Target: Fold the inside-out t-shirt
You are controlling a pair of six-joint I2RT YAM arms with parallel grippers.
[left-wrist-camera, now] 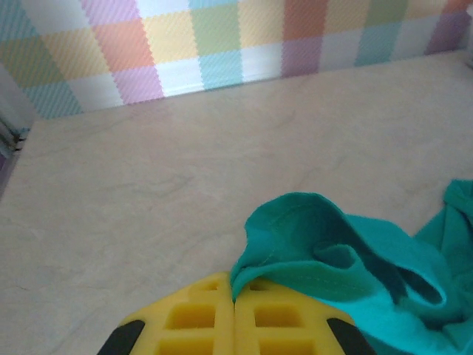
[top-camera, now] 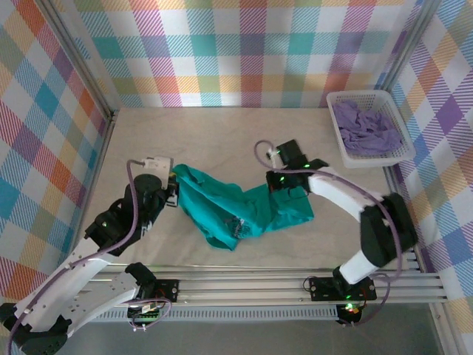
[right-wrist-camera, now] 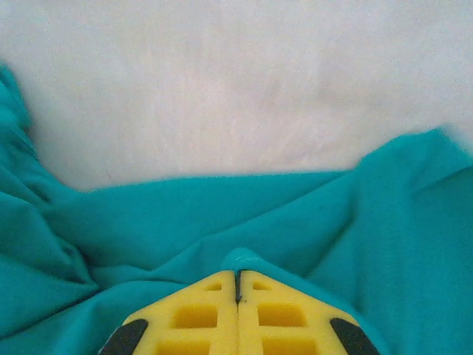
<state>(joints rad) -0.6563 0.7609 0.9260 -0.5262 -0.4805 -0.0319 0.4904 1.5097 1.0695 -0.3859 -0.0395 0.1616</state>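
Inside-out t-shirt [top-camera: 244, 211] was matt teal knit cloth, soft and creased, with stitched hems showing in the left wrist view. Table [top-camera: 222, 140] was a smooth pale top with faint marbling and low sheen. Left gripper [left-wrist-camera: 234, 288] and right gripper [right-wrist-camera: 237, 281] had yellow matt plastic fingers, moulded with rectangular pockets, plus black inserts at the outer corners. Arm shells [top-camera: 344, 192] looked like glossy white plastic, with black matt joints. Basket [top-camera: 338, 127] was white plastic lattice and held a crumpled lavender cloth garment [top-camera: 366, 129]. Front rail [top-camera: 251, 285] was ribbed bare metal with a satin finish. Walls [top-camera: 244, 52] carried a matt plaid print; couldn't tell whether fabric or board.
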